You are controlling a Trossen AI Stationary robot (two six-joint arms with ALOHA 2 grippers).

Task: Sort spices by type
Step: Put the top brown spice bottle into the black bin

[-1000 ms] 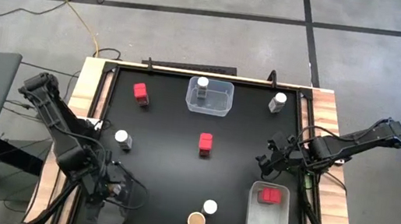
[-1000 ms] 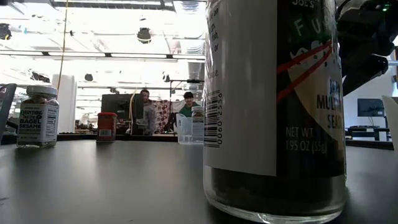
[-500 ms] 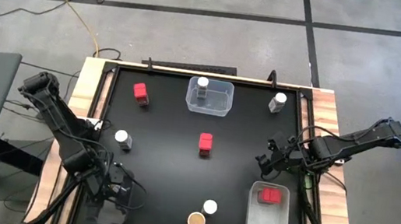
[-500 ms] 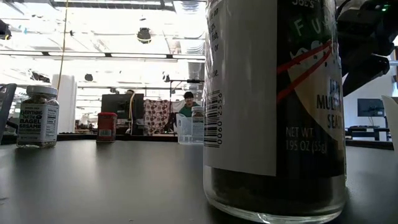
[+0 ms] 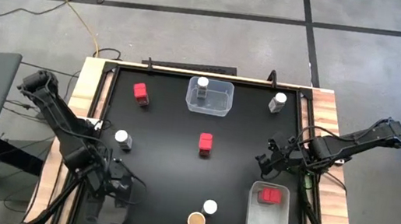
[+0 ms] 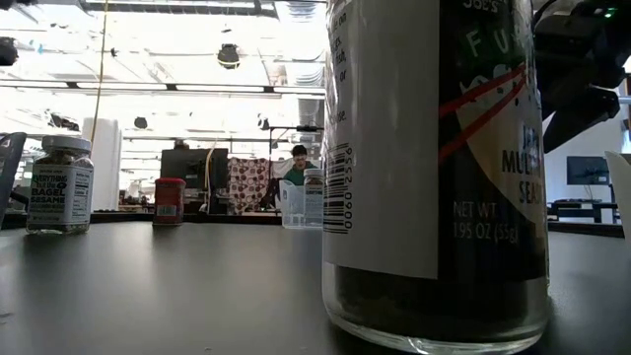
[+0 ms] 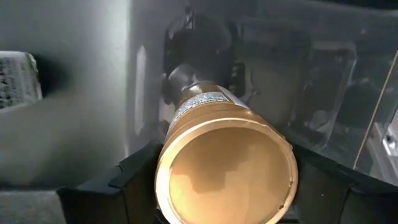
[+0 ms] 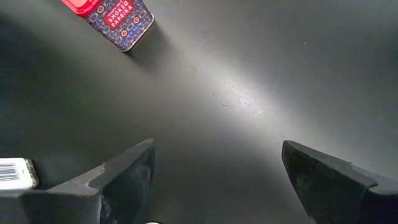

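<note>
My left gripper [image 5: 117,189] is at the table's near left corner, over a clear bin [image 5: 106,213], shut on a tan-lidded jar [image 7: 214,118]. My right gripper [image 5: 267,159] hangs open over bare table by the right edge, just beyond the bin [image 5: 266,223] that holds a red box [image 5: 274,194]. Standing on the table are red boxes [image 5: 141,93] [image 5: 205,145], white-lidded jars [image 5: 123,140] [image 5: 277,102] [image 5: 210,206] and a second tan-lidded jar [image 5: 196,221]. One more white-lidded jar [image 5: 202,89] stands in the far bin [image 5: 222,99]. My left gripper holds the tan-lidded jar by its lid end [image 7: 227,168], pinched between the two fingers [image 7: 124,180], one on each side. The fingers come from above and lie along the jar, whose body points away below them. Whether its base touches anything does not show.
In the low view a large jar [image 6: 434,168] fills the foreground and hides much of the table. The raised table rim [image 5: 105,91] runs round the black mat. Open mat lies between the middle red box and my right gripper. A person [image 6: 299,168] sits in the room behind.
A person standing in the room behind has walked out of sight. None of the spices on the table has moved.
</note>
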